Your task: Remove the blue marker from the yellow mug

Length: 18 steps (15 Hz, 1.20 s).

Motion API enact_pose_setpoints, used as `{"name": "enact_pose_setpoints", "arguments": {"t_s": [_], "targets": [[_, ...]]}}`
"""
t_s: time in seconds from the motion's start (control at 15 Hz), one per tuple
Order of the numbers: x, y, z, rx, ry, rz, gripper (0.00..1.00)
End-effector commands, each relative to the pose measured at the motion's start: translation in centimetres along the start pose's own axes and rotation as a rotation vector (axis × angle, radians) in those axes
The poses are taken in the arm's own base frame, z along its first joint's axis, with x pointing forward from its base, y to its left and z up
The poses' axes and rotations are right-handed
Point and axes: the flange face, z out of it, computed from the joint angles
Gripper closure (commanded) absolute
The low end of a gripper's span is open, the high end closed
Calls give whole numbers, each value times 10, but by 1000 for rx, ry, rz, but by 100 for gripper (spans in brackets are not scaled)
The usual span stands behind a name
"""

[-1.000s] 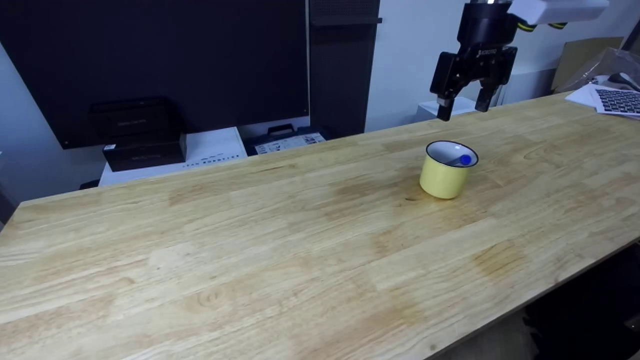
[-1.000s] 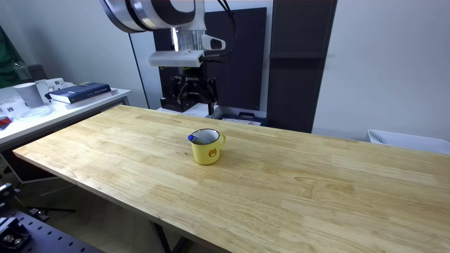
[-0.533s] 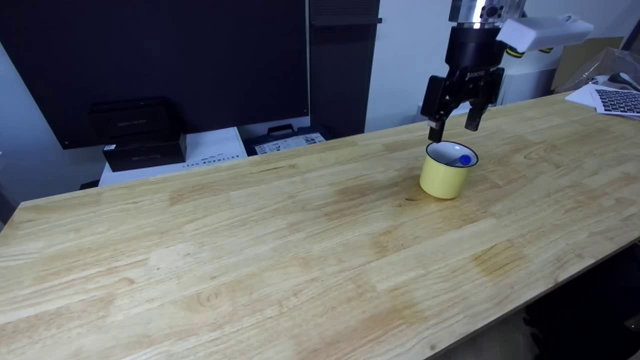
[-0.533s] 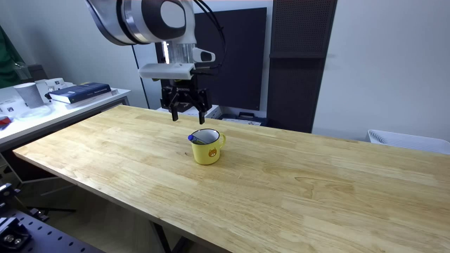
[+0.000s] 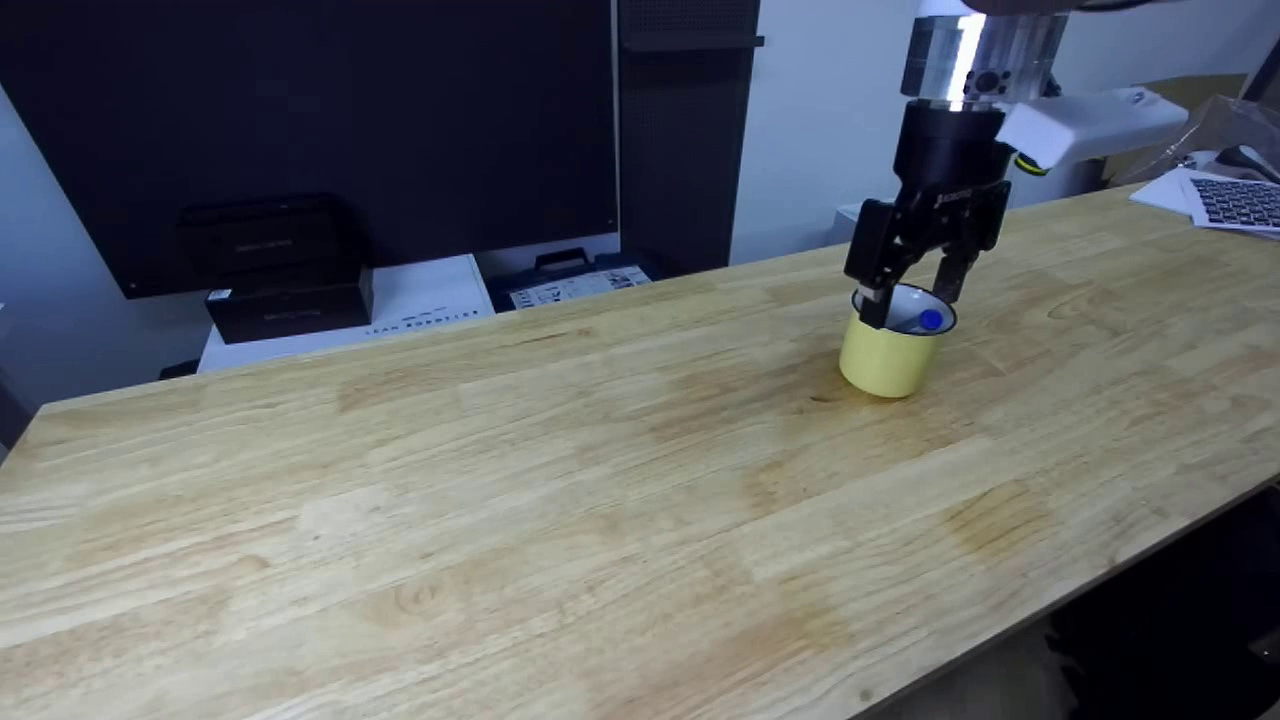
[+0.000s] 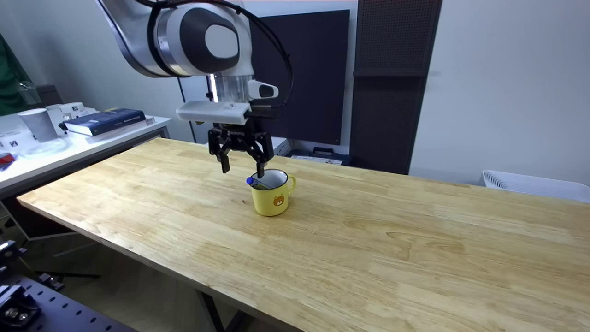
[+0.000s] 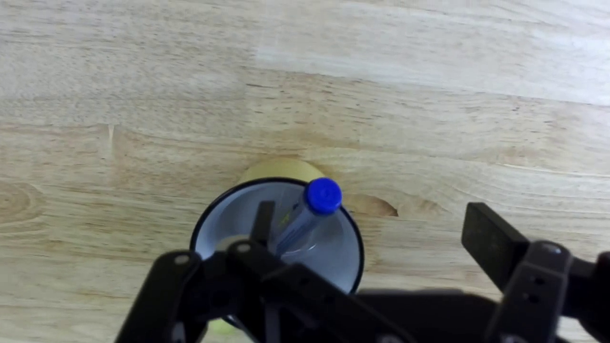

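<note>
The yellow mug (image 5: 885, 362) stands upright on the wooden table; it also shows in an exterior view (image 6: 271, 204) and the wrist view (image 7: 282, 167). The blue marker (image 7: 324, 196) leans inside it, its blue capped end at the rim; it shows in both exterior views (image 5: 931, 320) (image 6: 257, 183). My gripper (image 5: 910, 303) points down, open and empty, just over the mug (image 6: 243, 171). In the wrist view (image 7: 371, 209) one finger is over the mug's opening beside the marker, the other over the table outside the mug. Whether the first fingertip is below the rim I cannot tell.
The mug's handle (image 6: 292, 184) sticks out on one side. A keyboard-like item (image 5: 1238, 202) lies at the table's far end. A white side table holds a blue book (image 6: 105, 121) and a grey cup (image 6: 38, 125). Black and white boxes (image 5: 290, 310) stand behind the table.
My gripper has come down from well above the table to the mug's rim, shifting slightly sideways. It stays open. The mug and marker have not moved.
</note>
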Motion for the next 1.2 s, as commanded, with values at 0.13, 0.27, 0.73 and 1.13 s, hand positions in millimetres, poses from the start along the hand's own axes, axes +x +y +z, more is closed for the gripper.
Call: {"name": "enact_pose_setpoints", "arguments": {"t_s": [0.13, 0.27, 0.73, 1.13], "targets": [[-24, 3, 5, 11, 19, 44, 0], [-33, 7, 6, 8, 35, 66, 25], [-45, 39, -8, -40, 111, 134, 69], [-46, 52, -11, -46, 121, 152, 99]]}}
